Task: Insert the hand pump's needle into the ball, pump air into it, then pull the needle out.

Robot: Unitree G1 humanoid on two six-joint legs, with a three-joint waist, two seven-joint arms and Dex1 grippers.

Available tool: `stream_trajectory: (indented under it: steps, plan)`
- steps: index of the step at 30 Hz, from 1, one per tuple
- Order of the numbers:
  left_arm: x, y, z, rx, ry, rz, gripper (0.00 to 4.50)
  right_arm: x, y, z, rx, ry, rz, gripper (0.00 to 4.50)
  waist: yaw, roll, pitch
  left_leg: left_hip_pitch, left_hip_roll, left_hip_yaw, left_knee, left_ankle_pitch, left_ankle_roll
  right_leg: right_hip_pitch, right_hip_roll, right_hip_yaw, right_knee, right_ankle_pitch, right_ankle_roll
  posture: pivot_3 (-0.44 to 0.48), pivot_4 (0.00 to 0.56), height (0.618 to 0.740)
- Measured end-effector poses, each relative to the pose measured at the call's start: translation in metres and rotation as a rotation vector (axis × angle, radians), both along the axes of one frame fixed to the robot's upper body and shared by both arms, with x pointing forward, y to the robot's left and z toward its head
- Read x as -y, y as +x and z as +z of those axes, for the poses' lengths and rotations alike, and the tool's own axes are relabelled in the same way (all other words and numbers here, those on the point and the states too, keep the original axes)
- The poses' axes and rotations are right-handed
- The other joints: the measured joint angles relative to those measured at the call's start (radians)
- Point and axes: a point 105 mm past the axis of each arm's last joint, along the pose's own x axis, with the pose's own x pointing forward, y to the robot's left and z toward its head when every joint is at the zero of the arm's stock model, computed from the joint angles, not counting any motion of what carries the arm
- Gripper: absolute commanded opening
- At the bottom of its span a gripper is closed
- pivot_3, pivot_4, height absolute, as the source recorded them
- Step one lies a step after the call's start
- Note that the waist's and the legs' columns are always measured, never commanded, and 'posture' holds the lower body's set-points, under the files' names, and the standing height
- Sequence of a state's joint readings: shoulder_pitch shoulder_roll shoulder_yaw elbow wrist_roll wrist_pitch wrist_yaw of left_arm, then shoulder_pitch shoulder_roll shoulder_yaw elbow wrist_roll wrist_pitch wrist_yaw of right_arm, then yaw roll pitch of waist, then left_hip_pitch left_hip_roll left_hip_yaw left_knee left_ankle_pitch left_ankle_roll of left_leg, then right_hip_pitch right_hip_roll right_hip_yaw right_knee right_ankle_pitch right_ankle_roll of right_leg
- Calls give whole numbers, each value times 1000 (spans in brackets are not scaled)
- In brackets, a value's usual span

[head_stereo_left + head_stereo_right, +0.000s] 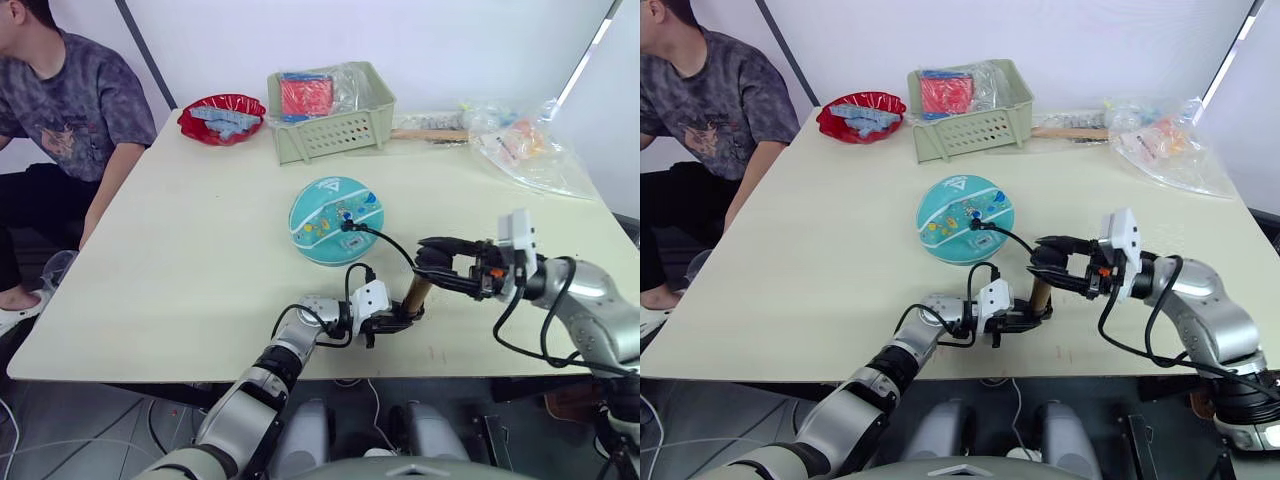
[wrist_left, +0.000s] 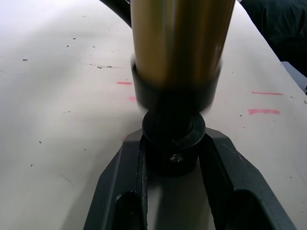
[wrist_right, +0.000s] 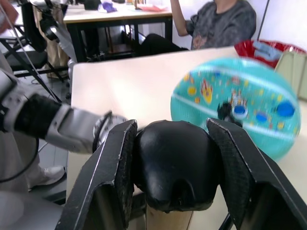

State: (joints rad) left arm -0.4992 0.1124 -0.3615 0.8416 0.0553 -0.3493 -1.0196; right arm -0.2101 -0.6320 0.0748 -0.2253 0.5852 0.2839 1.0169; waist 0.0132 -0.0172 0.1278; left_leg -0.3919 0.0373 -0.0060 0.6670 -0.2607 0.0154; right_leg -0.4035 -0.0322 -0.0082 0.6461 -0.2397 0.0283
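Round teal ball point(image 1: 336, 220) with white lines and cartoon prints sat on the pale table point(image 1: 190, 250), with the small black needle fitting point(image 1: 352, 243) stuck in its near side. Thin black hose point(image 1: 392, 247) ran from there to the short gold metal hand pump point(image 1: 416, 295), standing near the table's front edge. Left gripper point(image 2: 172, 158) jaws pinched the pump's black bottom end. Right gripper point(image 3: 172, 163) jaws pinched its black top handle.
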Motion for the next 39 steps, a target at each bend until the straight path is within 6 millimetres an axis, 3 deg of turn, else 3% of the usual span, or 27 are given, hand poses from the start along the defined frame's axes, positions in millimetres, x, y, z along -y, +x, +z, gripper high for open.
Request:
stream_trajectory:
  steps: [8, 15, 21, 27, 31, 39]
  plan:
    - [-1, 0, 0, 0, 1, 2, 1070, -2, 1, 1, 13, 12, -6, 1814, 0, 0, -2, 0, 0, 0, 0, 0, 0, 0, 0, 0, 0, 0, 0, 0, 150, 738]
    - [1, -1, 2, 5, -9, -12, 1070, 7, 3, 19, -54, 31, -7, 1814, 1, 3, 2, -4, 0, 0, 0, 0, 0, -3, -1, 0, -1, 0, -1, 0, 150, 738]
    - [2, 0, 5, 10, -17, -21, 1070, 19, 4, 78, -23, 75, 20, 1814, 2, 7, 10, -6, -1, 0, -1, 0, 0, -4, -1, 0, -2, 1, -2, 0, 150, 738]
    - [2, 0, 5, 10, -17, -26, 1070, 26, -3, 122, 14, 97, 55, 1814, 2, 6, 11, -7, 0, -1, -1, 0, 0, -4, -1, 0, -3, 1, -1, 0, 150, 738]
    - [3, 0, 6, 11, -17, -26, 1070, 26, -6, 137, 25, 77, 70, 1814, 1, 8, 12, -6, 0, -1, -1, 0, 0, -4, -2, 0, -3, 1, -1, 0, 150, 738]
    - [3, 0, 6, 11, -18, -28, 1070, 26, -7, 134, 29, 66, 63, 1814, 2, 8, 13, -7, 0, 0, -1, 0, 1, -4, -2, 0, -3, 1, -1, 0, 150, 738]
